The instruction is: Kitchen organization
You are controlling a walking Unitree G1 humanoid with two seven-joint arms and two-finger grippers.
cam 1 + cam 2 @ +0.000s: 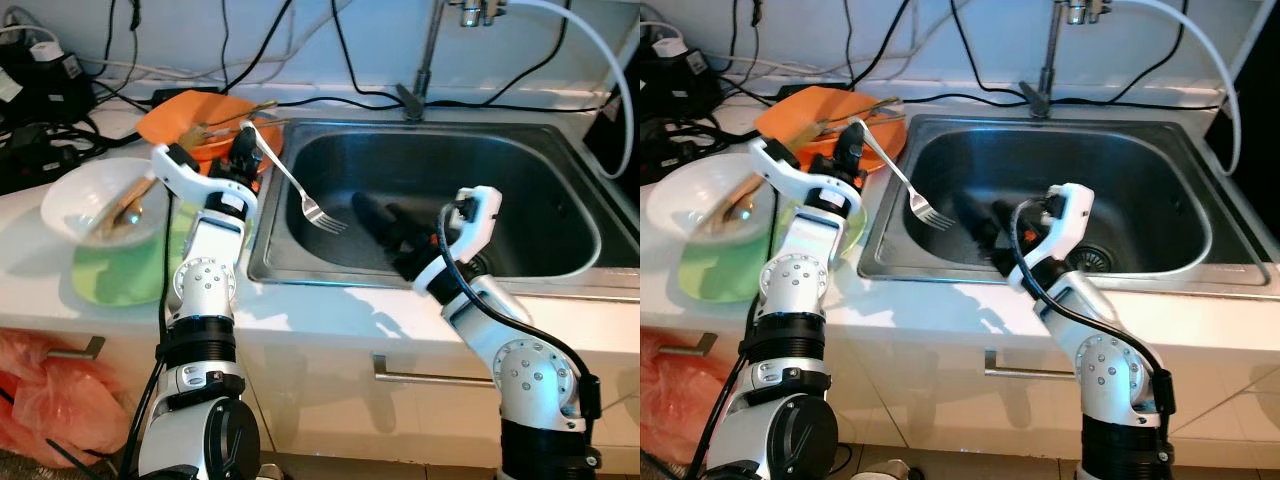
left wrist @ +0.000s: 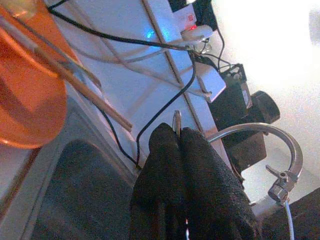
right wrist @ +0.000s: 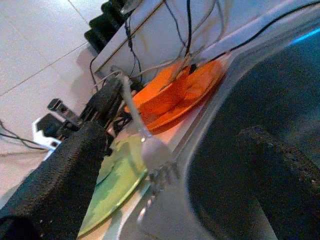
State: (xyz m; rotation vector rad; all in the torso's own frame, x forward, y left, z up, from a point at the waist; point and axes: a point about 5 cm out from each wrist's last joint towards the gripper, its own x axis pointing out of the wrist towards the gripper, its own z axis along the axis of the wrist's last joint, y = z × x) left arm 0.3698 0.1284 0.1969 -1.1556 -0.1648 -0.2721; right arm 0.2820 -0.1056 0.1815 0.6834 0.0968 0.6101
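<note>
A metal fork (image 1: pixel 298 186) slants down over the left edge of the steel sink (image 1: pixel 520 150), tines low. My left gripper (image 1: pixel 244 145) is shut on its handle end, beside the orange plate (image 1: pixel 170 112); the handle tip (image 2: pixel 176 120) pokes out between the closed fingers. Above the basin my right gripper (image 1: pixel 385 225) stands open, its fingertips a little right of the fork's tines (image 3: pixel 157 175). A white bowl (image 1: pixel 85 205) with chopsticks sits on a green plate (image 1: pixel 120 275) at the counter's left.
Chopsticks (image 1: pixel 225 122) lie across the orange dishes behind the left gripper. The faucet (image 1: pixel 430 50) rises behind the sink. Black cables and power adapters (image 1: pixel 40 90) crowd the back left of the counter. A red plastic bag (image 1: pixel 40 395) hangs below the counter's left.
</note>
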